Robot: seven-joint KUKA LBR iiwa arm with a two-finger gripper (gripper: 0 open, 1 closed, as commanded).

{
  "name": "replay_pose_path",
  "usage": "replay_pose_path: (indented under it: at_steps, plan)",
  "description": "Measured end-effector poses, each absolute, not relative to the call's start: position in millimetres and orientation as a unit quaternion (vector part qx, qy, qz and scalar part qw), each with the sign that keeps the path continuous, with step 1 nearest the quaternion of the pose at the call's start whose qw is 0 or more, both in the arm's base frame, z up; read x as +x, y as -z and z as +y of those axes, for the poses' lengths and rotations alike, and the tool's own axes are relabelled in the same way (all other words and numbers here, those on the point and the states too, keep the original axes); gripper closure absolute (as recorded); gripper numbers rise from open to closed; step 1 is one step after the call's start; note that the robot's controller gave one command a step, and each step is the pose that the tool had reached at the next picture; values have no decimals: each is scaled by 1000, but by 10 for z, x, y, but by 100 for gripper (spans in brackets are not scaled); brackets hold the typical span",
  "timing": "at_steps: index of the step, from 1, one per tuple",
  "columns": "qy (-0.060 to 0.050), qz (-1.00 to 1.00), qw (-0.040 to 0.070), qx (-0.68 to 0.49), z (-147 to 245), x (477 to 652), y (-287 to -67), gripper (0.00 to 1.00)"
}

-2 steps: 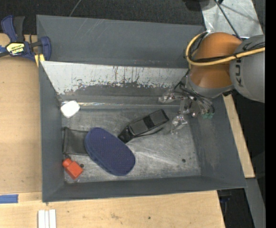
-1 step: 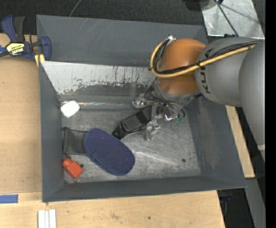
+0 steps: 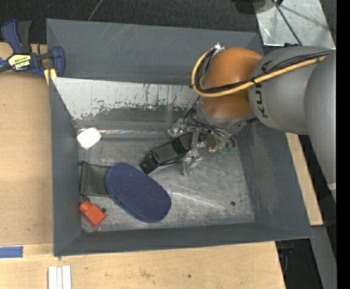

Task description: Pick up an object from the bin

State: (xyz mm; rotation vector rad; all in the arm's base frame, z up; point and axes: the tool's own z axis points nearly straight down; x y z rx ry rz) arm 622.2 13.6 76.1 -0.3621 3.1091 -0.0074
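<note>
gripper (image 3: 191, 151) is low in the bin (image 3: 162, 53), right of centre, near the back wall. it sits at the right end of a black oblong thing (image 3: 164, 154) that lies tilted on the floor, left end lower in view. looks like it touches that end, but the metal parts are a tangle there. can't tell if the gripper is released, clenched or grasping anything. the orange cover (image 3: 232, 80) on the wrist and the grey arm hide the floor and wall behind them. there's a small green bit (image 3: 226, 151) just right of the gripper, mostly hidden, kind unclear.

the rest is well apart, on the left:
- blue oval pad (image 3: 138, 192) front-left, lying over a dark flat piece (image 3: 92, 178) that is only partly visible
- orange block (image 3: 91, 213) in the front-left corner
- white lump (image 3: 88, 138) by the left wall
</note>
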Motion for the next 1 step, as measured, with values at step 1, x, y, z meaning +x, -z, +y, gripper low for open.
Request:
replay_pose_path:
  at_steps: [1]
  plan:
    - [1, 987, 2, -162, 106, 6201, -2372, 100]
